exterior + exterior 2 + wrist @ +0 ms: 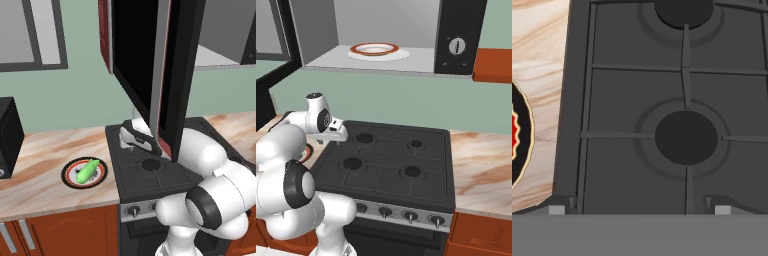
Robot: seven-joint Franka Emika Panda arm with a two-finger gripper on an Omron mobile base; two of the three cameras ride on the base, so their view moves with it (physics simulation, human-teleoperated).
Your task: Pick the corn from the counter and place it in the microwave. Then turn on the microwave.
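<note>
Over the stovetop (150, 167) we are holding our pincer (637, 210) wide open and empty, reaching for the corn (87, 170) lying on the plate (70, 175) at left on the desk (40, 180), so we are judging a leftward swing next.

The desk (45, 150), a beige marble-look slab with pinkish-brown veins, is carried on red-brown cabinets. A round black-and-red-rimmed plate (70, 181) lies on it, just left of the black gas stovetop (150, 172). A black box (10, 135) stands at the desk's left end.
</note>
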